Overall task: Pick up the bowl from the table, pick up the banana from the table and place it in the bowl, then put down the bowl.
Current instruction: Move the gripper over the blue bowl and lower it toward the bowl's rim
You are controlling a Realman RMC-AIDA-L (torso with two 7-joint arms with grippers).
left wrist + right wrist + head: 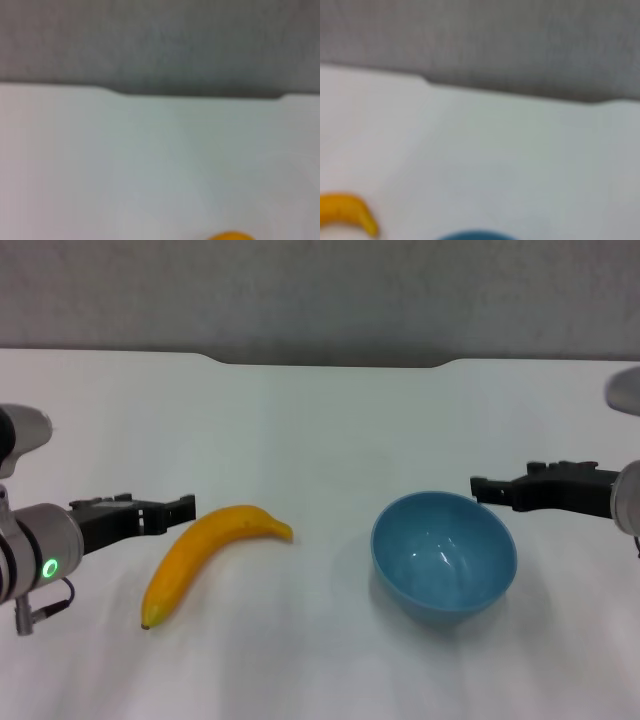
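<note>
On the table [320,420]: banana [205,550], bowl [444,552].

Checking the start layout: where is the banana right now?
In the head view the banana lies on the white table left of centre, just beside the left pincer, with the blue bowl to its right.
</note>
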